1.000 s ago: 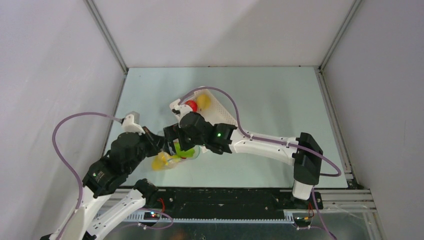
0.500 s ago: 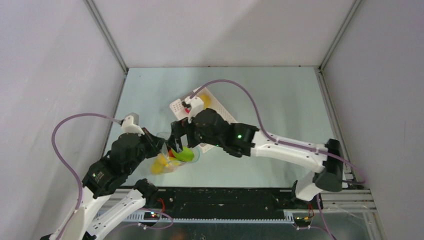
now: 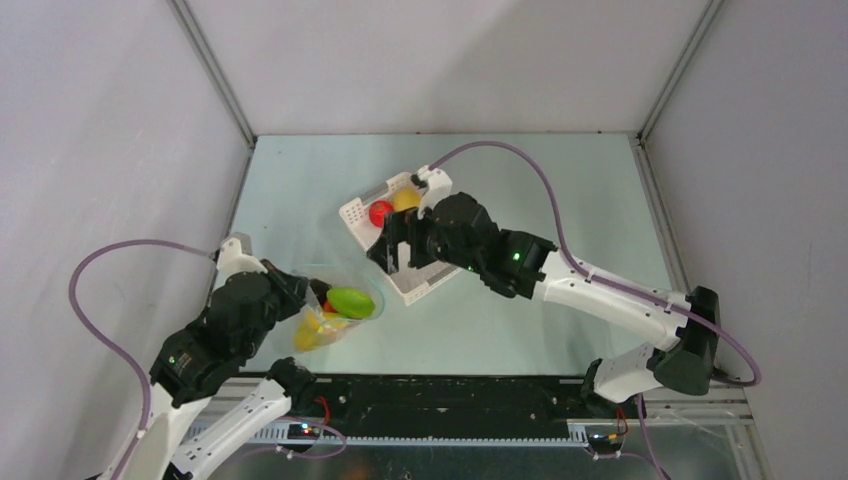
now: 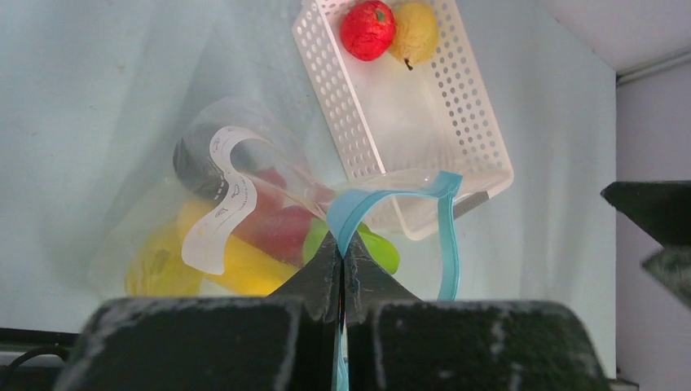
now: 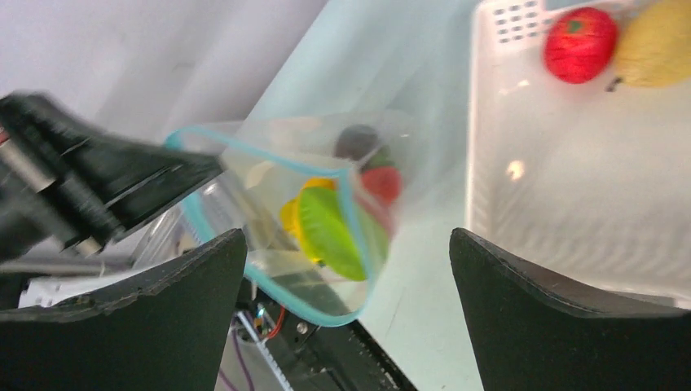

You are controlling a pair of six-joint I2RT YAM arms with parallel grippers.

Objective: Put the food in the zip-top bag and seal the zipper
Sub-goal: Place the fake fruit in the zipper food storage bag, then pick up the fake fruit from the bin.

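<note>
My left gripper (image 4: 343,248) is shut on the light-blue zipper (image 4: 383,199) and holds the clear zip-top bag (image 3: 335,310) open near the table's front left. Inside lie a green piece (image 3: 351,301), yellow banana (image 4: 236,269), a red piece and a dark round piece. My right gripper (image 3: 393,250) is open and empty, over the near-left end of the white slotted basket (image 3: 425,285), apart from the bag. A red apple (image 3: 380,212) and yellow pear (image 3: 405,200) lie in the basket's far end, also in the right wrist view (image 5: 580,45).
The basket stands slantwise at the table's middle, its near corner close to the bag's mouth. The black rail with wiring (image 3: 450,400) runs along the front edge. Grey walls close in the left, back and right sides.
My right gripper has drawn back from the bag's mouth toward the basket, open, with the green piece left in the bag. My left arm shifted left, still holding the zipper.
</note>
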